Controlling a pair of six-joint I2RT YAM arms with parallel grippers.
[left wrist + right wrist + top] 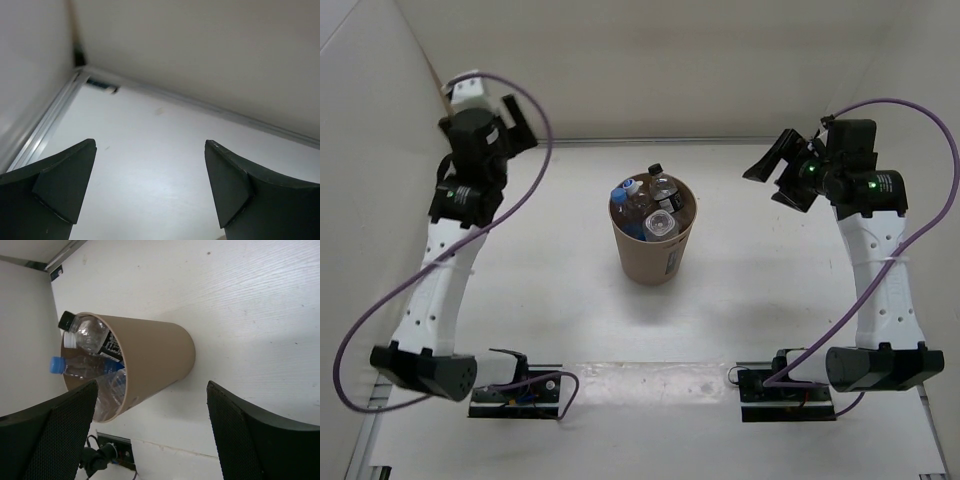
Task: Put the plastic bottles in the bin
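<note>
You have the round tan-brown cardboard-coloured bin (pixel 656 262) standing upright near the middle of the white table (pixel 520 275), well apart from both arms. The clear plastic bottles (pixel 646 205) sit inside it, all but one neck up, crowded together. The blue-capped bottle (pixel 624 188) is on the side toward the table's left edge. The black-capped bottle (pixel 655 170) is toward the far edge.

The right wrist view gives you the bin's plain side wall (pixel 160 352), a dark label on the black-capped bottle (pixel 65 320), and a white cap (pixel 70 341) between it and the blue-capped bottle (pixel 56 365). The left wrist view takes in only the table's far left corner (pixel 150 130), where a metal rail (pixel 45 127) meets the white walls (pixel 200 45).

The left end effector (pixel 517 118) is raised near the far left corner, released, jaws wide, gripping nothing. The right end effector (pixel 776 172) is also released, spread wide, facing the bin from the right edge side.
</note>
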